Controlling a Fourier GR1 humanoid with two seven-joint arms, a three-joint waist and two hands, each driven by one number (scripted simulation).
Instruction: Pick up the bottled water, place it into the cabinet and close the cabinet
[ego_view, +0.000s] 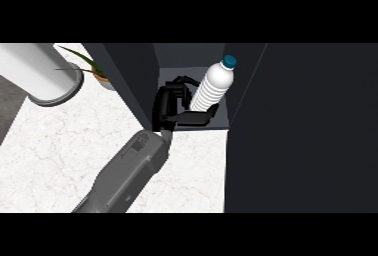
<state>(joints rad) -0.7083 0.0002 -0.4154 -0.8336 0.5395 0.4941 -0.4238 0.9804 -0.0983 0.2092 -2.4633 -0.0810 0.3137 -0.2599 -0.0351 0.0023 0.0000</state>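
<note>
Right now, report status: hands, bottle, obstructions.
Left hand inside dark cabinet, fingers curled beside the bottle, contact unclear. Right hand out of view. Clear ribbed water bottle with blue cap tilted in the cabinet. Door open, nothing blocking.

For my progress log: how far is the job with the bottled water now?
Done: the bottled water is tilted inside the open cabinet. In hand: the left hand is beside the bottle, fingers curled near its base. Left: setting the bottle upright, withdrawing the hand and closing the cabinet door.

White marble counter (59, 160) bears a white cylinder (40, 75) and potted plant (100, 75).
</note>
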